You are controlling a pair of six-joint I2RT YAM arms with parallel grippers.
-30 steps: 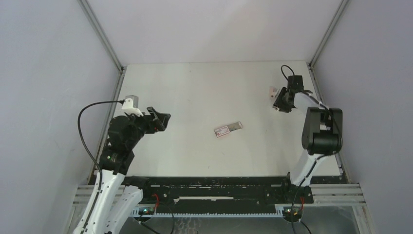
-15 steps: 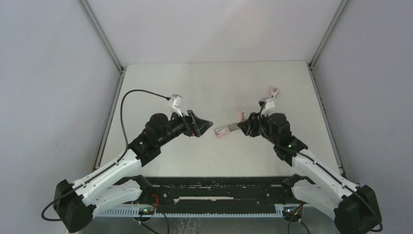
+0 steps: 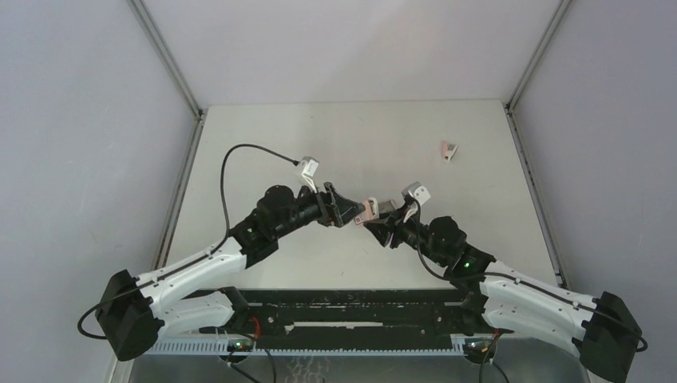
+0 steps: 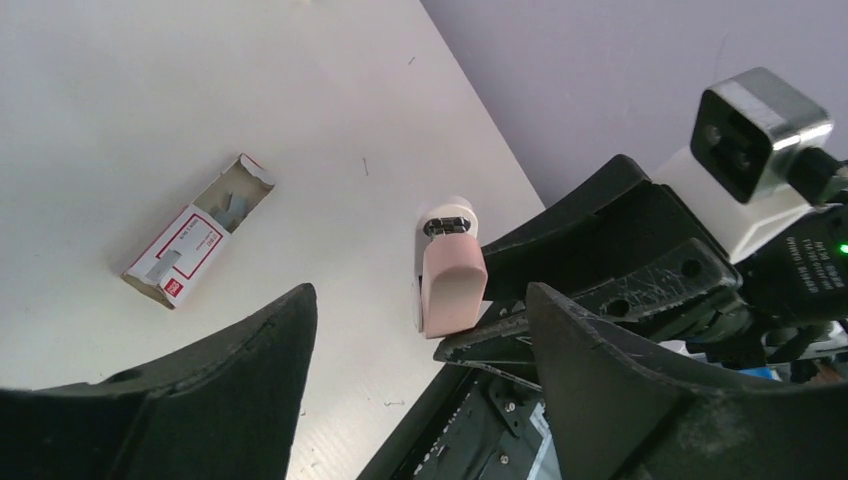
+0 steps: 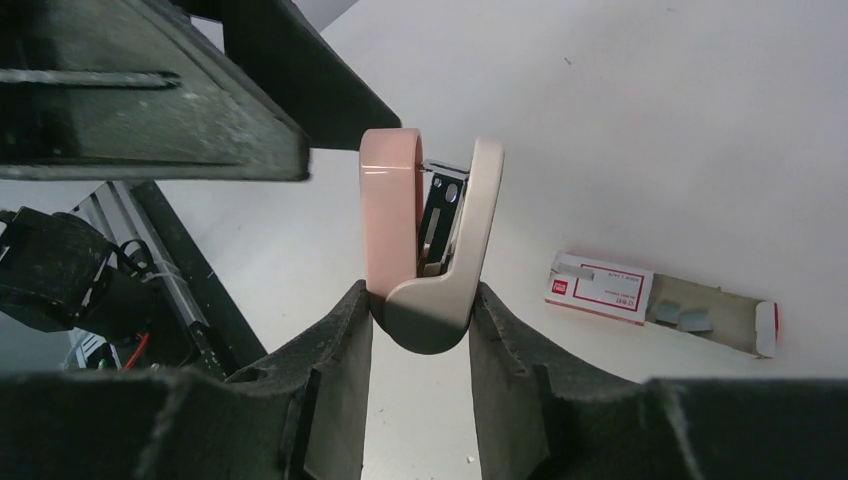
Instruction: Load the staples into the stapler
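Your right fingers [image 5: 320,400] grip the pink stapler [image 5: 392,220]; your left fingers [image 4: 240,390] spread wide beside it. Staples [image 4: 232,204] lie boxed [image 4: 190,240] on the bench [image 3: 319,136], not yet loaded.

Now the whole table [image 3: 319,128] is taken in from the top external view, set high behind the arm bases, tilted down toward the far wall, well back. The left wrist view is set close behind the left gripper [image 4: 420,295], aimed out between its fingers toward the right arm; the pink stapler [image 4: 450,285] and the staple box [image 4: 197,232] are caught near. From the right wrist view, set closer still, the pink stapler [image 5: 425,240] and staple box [image 5: 660,300] are shared, seen from the opposite side, facing the left arm.
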